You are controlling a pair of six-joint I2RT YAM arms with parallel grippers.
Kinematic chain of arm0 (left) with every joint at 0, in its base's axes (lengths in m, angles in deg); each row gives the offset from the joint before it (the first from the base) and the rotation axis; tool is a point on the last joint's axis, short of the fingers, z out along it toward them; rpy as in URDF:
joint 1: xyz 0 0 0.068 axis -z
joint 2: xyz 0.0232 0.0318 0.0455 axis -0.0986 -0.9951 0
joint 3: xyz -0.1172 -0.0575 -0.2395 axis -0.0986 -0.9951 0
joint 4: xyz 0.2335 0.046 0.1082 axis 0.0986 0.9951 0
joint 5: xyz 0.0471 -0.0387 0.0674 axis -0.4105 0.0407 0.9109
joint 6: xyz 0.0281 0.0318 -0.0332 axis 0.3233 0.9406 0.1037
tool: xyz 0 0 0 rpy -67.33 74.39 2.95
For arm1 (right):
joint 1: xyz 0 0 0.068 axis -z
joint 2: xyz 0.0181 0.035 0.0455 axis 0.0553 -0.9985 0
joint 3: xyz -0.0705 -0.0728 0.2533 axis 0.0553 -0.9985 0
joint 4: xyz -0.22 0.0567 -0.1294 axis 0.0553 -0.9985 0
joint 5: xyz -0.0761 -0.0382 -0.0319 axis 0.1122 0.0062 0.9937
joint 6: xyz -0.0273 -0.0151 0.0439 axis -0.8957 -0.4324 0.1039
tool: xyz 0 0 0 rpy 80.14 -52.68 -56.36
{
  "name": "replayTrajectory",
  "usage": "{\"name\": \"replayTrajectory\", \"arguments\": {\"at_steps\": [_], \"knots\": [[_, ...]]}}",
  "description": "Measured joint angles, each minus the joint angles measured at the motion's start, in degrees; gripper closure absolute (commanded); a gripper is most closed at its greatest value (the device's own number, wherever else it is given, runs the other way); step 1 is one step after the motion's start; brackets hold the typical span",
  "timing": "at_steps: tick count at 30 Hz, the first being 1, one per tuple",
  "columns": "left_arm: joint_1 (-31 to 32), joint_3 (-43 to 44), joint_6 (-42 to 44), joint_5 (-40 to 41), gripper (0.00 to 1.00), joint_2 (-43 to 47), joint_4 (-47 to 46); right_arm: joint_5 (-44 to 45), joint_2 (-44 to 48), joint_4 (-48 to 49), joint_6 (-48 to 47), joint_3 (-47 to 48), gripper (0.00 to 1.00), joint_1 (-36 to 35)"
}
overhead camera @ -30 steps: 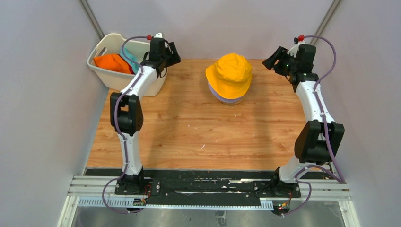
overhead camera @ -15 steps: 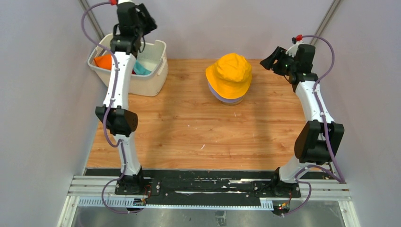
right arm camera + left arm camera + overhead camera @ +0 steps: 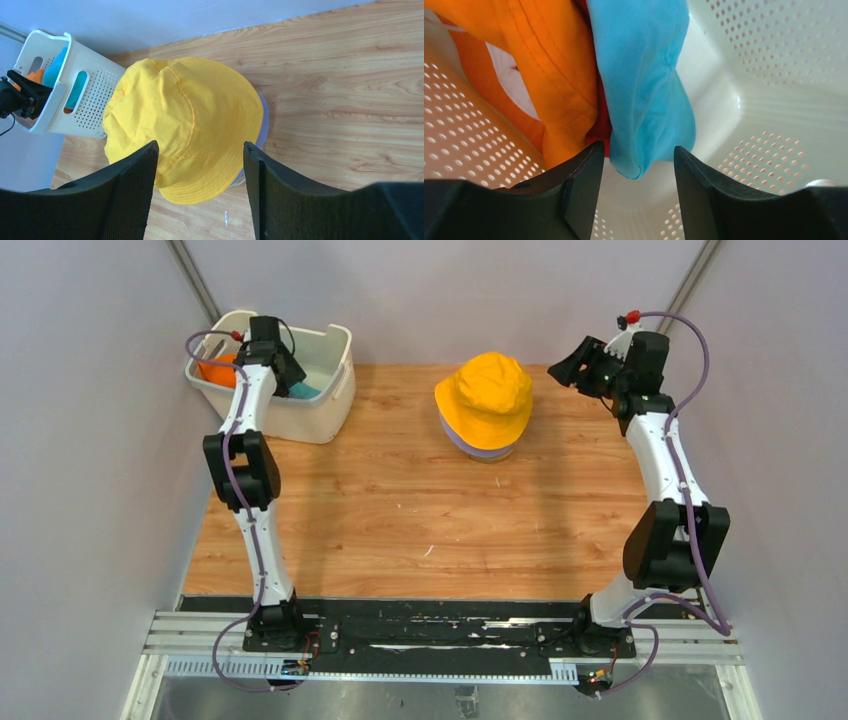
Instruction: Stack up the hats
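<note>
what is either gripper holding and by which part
Nothing held yet. The left gripper straddles a fold of the teal hat in the basket, jaws open; the right gripper is open and empty.

Pale grey walls (image 3: 80, 490) enclose a wood-grain table (image 3: 420, 510) (evenly lit); metal posts (image 3: 190, 270) stand at eleven and one o'clock.

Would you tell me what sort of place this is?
Probably a robotics lab test cell: two robot arms bolted to a metal rail at a wooden table, with plain grey partition walls closing it in.
</note>
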Motion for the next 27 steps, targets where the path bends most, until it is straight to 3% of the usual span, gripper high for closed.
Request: {"name": "replayTrajectory", "arguments": {"at_steps": [22,27], "knots": [[-1.3,3.2,0.5,5.0,0.37,-0.3,-9.3,-0.7,0.2,0.8,0.5,0.0,0.38,-1.1],[-1.7,10.3,1.0,4.2,0.37,-5.1,-9.7,-0.6,0.2,0.8,0.5,0.0,0.38,-1.5]]}}
